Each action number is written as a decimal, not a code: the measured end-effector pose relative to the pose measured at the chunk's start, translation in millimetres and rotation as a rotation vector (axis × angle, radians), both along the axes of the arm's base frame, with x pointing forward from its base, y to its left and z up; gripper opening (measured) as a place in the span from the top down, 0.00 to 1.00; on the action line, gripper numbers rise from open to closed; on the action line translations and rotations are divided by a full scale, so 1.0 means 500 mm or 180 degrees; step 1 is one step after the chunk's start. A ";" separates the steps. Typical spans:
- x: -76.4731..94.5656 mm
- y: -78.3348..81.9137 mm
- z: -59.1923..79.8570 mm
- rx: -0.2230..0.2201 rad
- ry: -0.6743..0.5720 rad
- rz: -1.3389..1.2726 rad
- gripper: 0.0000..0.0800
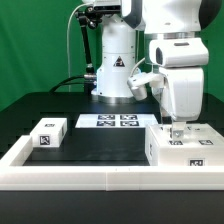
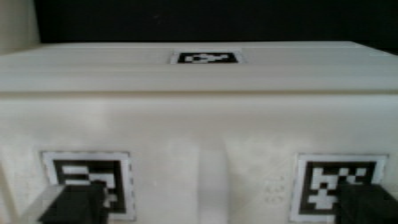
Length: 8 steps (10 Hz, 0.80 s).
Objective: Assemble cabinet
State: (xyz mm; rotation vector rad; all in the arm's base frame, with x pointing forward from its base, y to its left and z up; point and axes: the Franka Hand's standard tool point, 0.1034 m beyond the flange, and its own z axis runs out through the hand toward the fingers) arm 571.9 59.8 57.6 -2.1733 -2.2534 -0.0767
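Observation:
The white cabinet shell (image 1: 181, 148) stands at the exterior view's right, against the low white rim, with square tags on its top and front. My gripper (image 1: 177, 127) hangs straight down just over its top. In the wrist view the shell (image 2: 196, 110) fills the picture, with one tag on its far face (image 2: 206, 57) and two tags nearer to me. My gripper (image 2: 214, 210) is open: its dark fingertips (image 2: 71, 208) stand wide apart on either side of the shell's middle, and nothing is held. A small white tagged drawer block (image 1: 48, 133) lies at the exterior view's left.
The marker board (image 1: 111, 121) lies flat at the back middle of the black table. A low white rim (image 1: 100, 178) frames the table's front and sides. The robot's base (image 1: 115, 65) and a cable stand behind the board.

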 end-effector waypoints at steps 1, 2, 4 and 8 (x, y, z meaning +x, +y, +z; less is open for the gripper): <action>0.000 0.000 -0.001 0.0000 0.0002 0.0000 0.10; -0.001 0.000 -0.001 0.0000 0.0003 0.0000 0.02; -0.001 0.000 -0.002 0.0001 0.0005 0.0000 0.00; -0.033 0.000 0.037 -0.0036 -0.0045 -0.0204 0.00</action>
